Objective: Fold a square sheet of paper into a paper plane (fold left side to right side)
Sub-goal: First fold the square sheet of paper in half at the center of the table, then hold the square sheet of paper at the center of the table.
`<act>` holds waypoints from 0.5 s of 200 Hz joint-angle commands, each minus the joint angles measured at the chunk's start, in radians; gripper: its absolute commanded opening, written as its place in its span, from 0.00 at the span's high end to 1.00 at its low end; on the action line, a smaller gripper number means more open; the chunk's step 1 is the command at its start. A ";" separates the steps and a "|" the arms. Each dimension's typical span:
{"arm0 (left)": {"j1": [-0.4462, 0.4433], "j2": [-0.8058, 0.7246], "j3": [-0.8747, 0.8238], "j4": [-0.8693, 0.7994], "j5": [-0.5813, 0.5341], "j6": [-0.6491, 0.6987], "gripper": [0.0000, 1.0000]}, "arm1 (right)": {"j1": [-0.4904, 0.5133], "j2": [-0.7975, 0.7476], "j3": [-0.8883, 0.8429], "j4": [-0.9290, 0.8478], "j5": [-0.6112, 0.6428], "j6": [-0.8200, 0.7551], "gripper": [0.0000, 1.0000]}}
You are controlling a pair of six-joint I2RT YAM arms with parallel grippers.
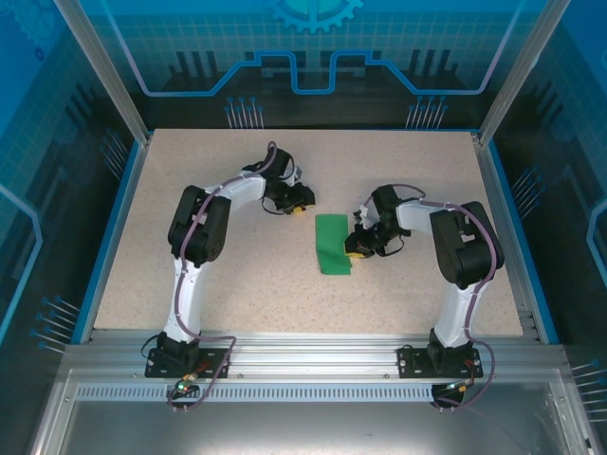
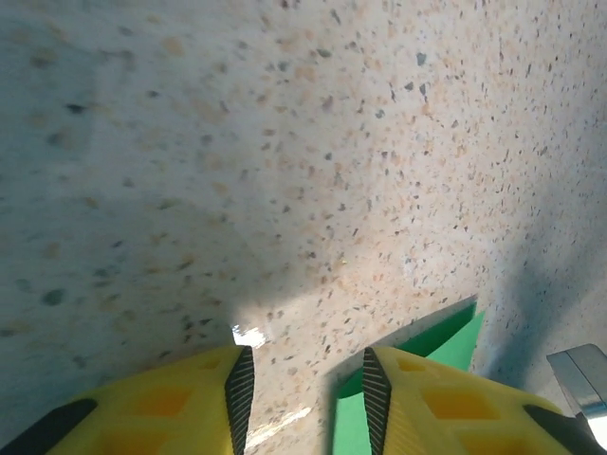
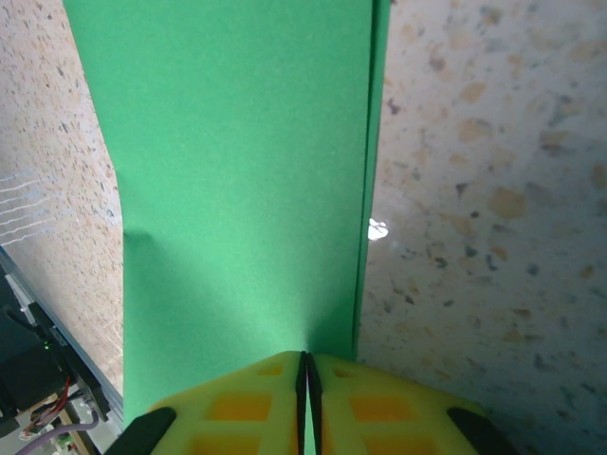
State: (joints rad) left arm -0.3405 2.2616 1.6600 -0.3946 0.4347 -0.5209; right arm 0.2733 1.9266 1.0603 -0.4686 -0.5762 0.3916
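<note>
Green paper [image 1: 333, 245] lies in the middle of the table [image 1: 237, 294], doubled into a narrow strip. The right gripper [image 3: 305, 365] is clenched on its edge. The left gripper [image 2: 305, 391] hangs parted and empty beside a corner. The left-to-right fold looks made, and the next move is probably pressing the crease flat.

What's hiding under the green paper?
The green paper rests on the speckled table, which shows all around it. The right gripper pinches one edge. The patch beneath is covered, so I cannot see it.
</note>
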 commanded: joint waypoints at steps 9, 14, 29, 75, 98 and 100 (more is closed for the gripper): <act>-0.030 -0.185 -0.117 0.034 0.019 -0.009 0.60 | 0.007 0.057 -0.056 -0.033 0.137 0.009 0.87; -0.041 -0.207 -0.147 0.051 0.024 -0.017 0.60 | 0.006 0.056 -0.058 -0.030 0.138 0.011 0.87; -0.080 -0.254 -0.213 0.084 0.029 -0.032 0.60 | 0.007 0.055 -0.062 -0.022 0.136 0.015 0.87; -0.192 -0.269 -0.348 0.183 0.002 -0.110 0.60 | 0.008 0.058 -0.068 -0.013 0.136 0.017 0.86; -0.212 -0.229 -0.353 0.196 -0.014 -0.126 0.60 | 0.007 0.057 -0.071 -0.012 0.136 0.016 0.86; -0.213 -0.224 -0.352 0.198 -0.015 -0.126 0.60 | 0.008 0.057 -0.071 -0.012 0.136 0.016 0.86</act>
State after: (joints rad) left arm -0.5526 1.9923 1.3201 -0.2401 0.4347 -0.6033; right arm 0.2733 1.9205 1.0462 -0.4477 -0.5797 0.3962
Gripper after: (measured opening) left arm 0.401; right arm 0.136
